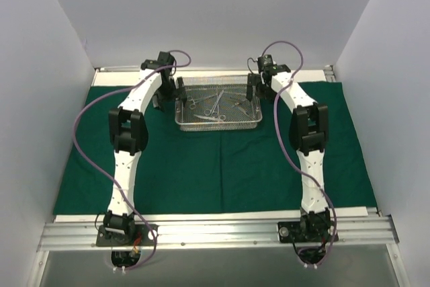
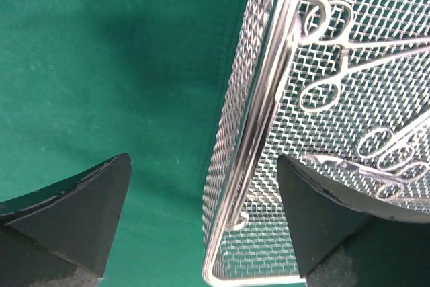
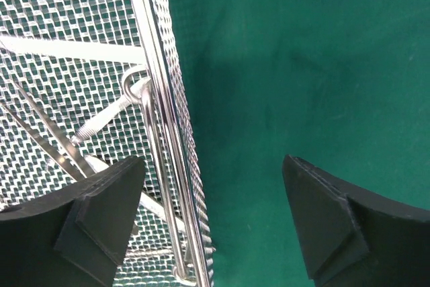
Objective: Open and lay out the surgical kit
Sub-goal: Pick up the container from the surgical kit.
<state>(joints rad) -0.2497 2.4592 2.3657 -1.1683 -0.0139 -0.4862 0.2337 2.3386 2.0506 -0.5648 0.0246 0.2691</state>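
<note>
Three plain white walls close in the scene: a far wall across the back, a left wall and a right wall that slant inward towards it. They meet in straight corners and carry no windows or marks. The table between them shows its white top as a narrow strip along the far edge and another along the near edge. A ribbed aluminium rail runs from left to right across the near edge. Nearer than the rail lies a flat grey surface. The light is soft and even, with only faint shadows on the walls.
</note>
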